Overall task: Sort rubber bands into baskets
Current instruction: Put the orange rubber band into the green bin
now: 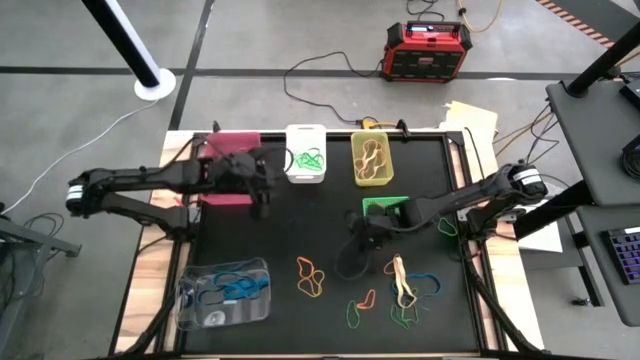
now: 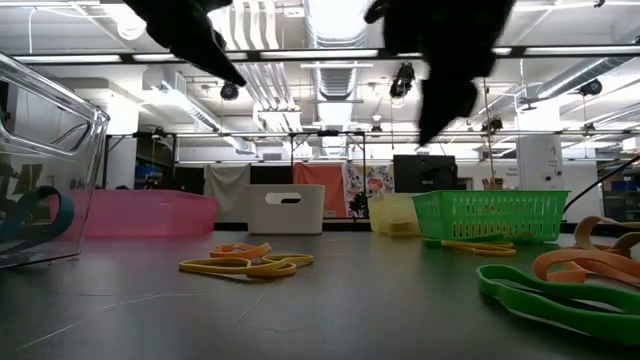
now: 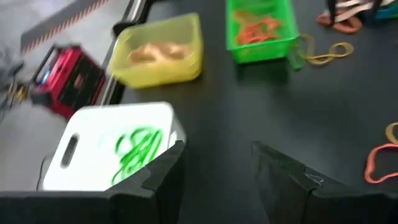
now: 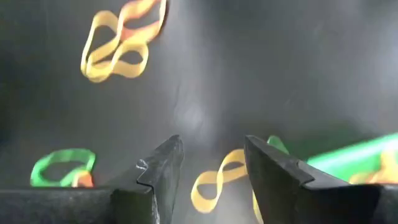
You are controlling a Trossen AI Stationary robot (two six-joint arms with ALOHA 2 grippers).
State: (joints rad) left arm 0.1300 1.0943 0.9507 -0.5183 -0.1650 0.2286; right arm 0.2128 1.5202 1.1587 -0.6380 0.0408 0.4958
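Room: lab hall with ceiling lights and hung cloths behind my table; a red-black box (image 1: 428,51) sits on the floor beyond the far edge, its lettering too blurred to read
Surface: black table mat (image 1: 300,235), dark so the coloured bands show up against it
Clear bin: the biggest basket (image 1: 225,293), near corner on my left side, with blue bands lying in it
Pink bin: magenta basket (image 1: 228,165) at the far left, partly under my left arm
White bin: white basket (image 1: 305,153) on the far edge, green bands inside
Yellow-green bin: translucent basket (image 1: 370,158) beside the white one, pale yellow bands inside
Green mesh bin: small basket (image 1: 384,208) nearer the middle, orange bands showing in it in the left wrist view; one colour to each bin seems to be the scheme
Left claw: my left gripper (image 1: 262,188) hangs just beside the white bin and the pink one, jaws apart and empty
Right claw: my right gripper (image 1: 352,262) hovers low over the mat near the mesh bin, jaws parted with nothing between them, a yellow band (image 4: 211,183) just ahead, likely my next pick
Loose rubber bands: orange and yellow pair (image 1: 309,277) mid-mat; a mixed cluster (image 1: 405,290) of yellow, blue, green and orange toward the near right, unsorted
Writing: none I can read anywhere
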